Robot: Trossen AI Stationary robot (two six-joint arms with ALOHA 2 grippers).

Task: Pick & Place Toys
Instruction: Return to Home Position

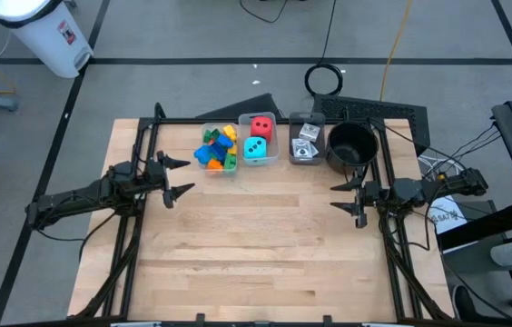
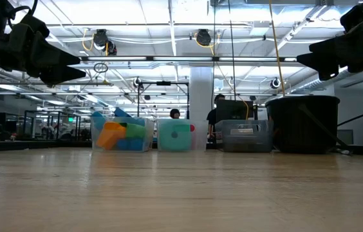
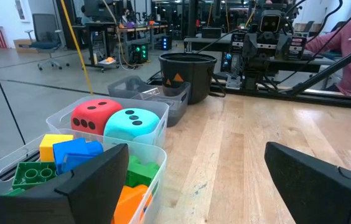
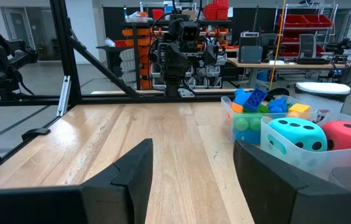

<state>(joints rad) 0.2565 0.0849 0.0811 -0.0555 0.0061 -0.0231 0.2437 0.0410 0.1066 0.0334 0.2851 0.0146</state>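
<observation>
the left gripper (image 1: 183, 178) hangs over the left edge of the table (image 1: 256, 263), near the bins, its fingers spread wide and holding nothing. just to its right, at the far edge, stands the first clear bin (image 3: 155, 168), which holds the bricks (image 1: 217, 147) in a loose heap of blue, green, orange and yellow. they look light, hard and slick, so a grip across two flat sides would likely hold best, while studs or corners could slip. the next bin (image 4: 312, 163) holds the red die (image 1: 261, 126) behind the teal die (image 1: 255, 148). both are foam, probably very light and squashy, and best taken gently across opposite faces. the third bin (image 2: 246, 143) holds the cards (image 1: 307, 142). these are thin and flat and would be hard to lift except by an edge. the black pot (image 1: 352, 145) stands just beside it. the right gripper (image 1: 338, 197) hovers at the right edge, in front of the pot, its fingers apart and empty. every toy in sight sits in a bin, so the sorting looks done.

the lower bricks are buried under the top ones, and no red one can be made out. the cards are too small to count. the pot's bottom is dark. in the low view, both arms are cut off by the picture's top.
</observation>
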